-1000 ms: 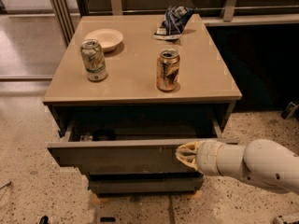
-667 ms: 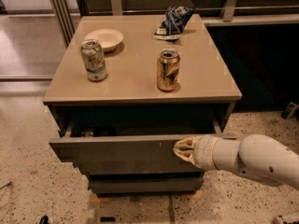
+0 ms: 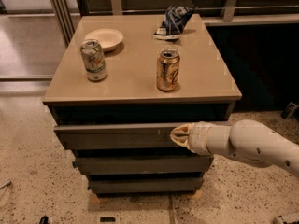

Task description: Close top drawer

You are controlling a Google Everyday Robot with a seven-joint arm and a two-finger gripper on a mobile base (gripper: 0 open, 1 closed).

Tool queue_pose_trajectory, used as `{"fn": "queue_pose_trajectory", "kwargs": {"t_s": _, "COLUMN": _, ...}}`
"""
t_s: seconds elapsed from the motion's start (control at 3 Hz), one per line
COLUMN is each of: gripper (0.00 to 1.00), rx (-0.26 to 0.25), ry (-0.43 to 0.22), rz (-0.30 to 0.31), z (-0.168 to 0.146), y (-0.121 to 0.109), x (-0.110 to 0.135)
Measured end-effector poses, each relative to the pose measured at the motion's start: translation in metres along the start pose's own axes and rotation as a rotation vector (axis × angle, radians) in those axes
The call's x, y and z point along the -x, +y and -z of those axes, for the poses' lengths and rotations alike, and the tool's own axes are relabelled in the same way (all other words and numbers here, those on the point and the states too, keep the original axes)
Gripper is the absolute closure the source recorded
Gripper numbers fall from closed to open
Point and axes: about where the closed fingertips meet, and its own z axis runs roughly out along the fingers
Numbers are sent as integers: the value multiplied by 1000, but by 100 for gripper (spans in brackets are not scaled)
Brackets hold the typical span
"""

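The top drawer (image 3: 112,136) is a wide grey-taupe drawer under the tan cabinet top (image 3: 135,78). It stands out only a little from the cabinet, with a dark gap above its front. My gripper (image 3: 176,135) comes in from the right on a white arm and its tip presses against the drawer front, right of centre.
On the cabinet top stand a green-and-white can (image 3: 94,59), a gold can (image 3: 167,69), a pale bowl (image 3: 103,38) and a dark chip bag (image 3: 173,21). Two narrower grey drawers (image 3: 140,164) sit below. Speckled floor lies all around; a dark bench runs at the right.
The top drawer has slid back into the cabinet and its open gap has shrunk. My gripper has moved with it, still against the front.
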Motion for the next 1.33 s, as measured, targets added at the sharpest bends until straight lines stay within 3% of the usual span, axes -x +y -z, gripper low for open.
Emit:
{"fn": "queue_pose_trajectory", "kwargs": {"t_s": 0.67, "gripper": 100, "rx": 1, "ry": 8, "rz": -12, "z": -11, "y": -16, "x": -2}}
{"fn": "queue_pose_trajectory", "kwargs": {"t_s": 1.0, "gripper": 100, "rx": 25, "ry": 19, "rz": -39, "z": 6, "y": -19, "x": -9}}
{"fn": "queue_pose_trajectory", "kwargs": {"t_s": 1.33, "gripper": 100, "rx": 182, "ry": 15, "rz": -110, "z": 52, "y": 18, "x": -11}}
